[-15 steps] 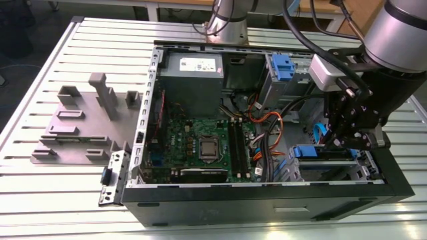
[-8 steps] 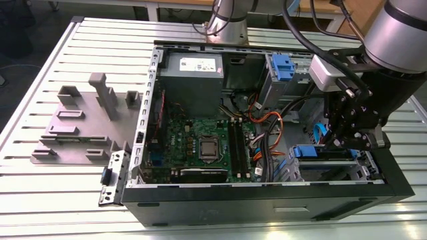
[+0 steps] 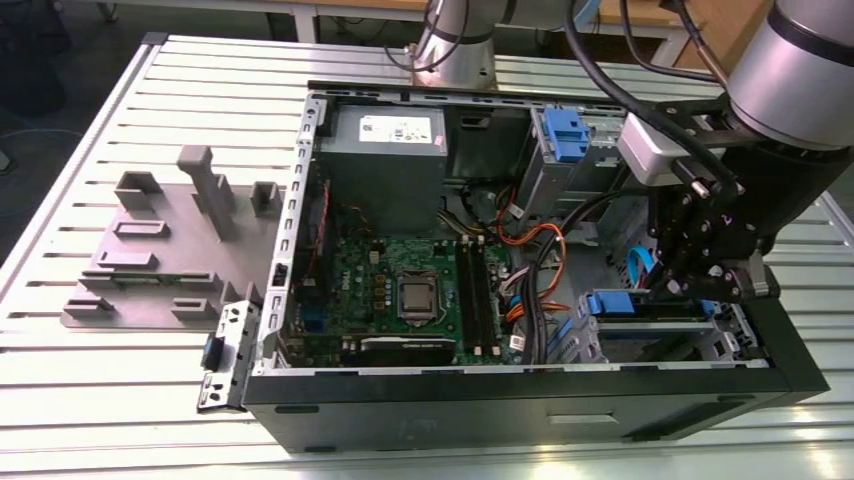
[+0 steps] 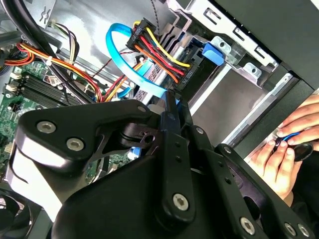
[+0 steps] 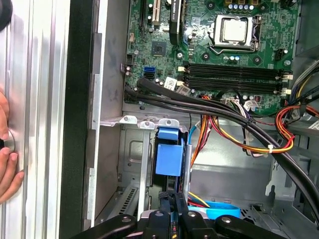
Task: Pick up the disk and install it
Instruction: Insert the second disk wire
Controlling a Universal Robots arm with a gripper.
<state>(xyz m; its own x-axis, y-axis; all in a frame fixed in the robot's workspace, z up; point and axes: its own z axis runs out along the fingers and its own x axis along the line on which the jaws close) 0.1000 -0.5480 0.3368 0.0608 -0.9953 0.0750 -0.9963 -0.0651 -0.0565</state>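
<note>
The disk (image 3: 615, 303) sits in the lower drive bay at the front of the open computer case (image 3: 534, 400), on the exterior view's right. I see its blue carrier end and a grey edge. In the first wrist view the disk (image 5: 169, 157) stands edge-on between the bay's metal rails. My gripper (image 3: 675, 292) reaches down into that bay. In both wrist views its black fingers (image 5: 164, 206) lie close together, so the gripper (image 4: 172, 99) is shut. The tips point at the disk's blue end; whether they touch it I cannot tell.
Red, yellow and orange cable bundles (image 5: 259, 142) and a blue flat cable (image 4: 127, 62) hang beside the bay. A grey slotted holder block (image 3: 150, 250) lies on the table at the exterior view's left. A blue latch (image 3: 565, 133) marks the upper bay. A person's hand (image 4: 285, 149) rests outside the case.
</note>
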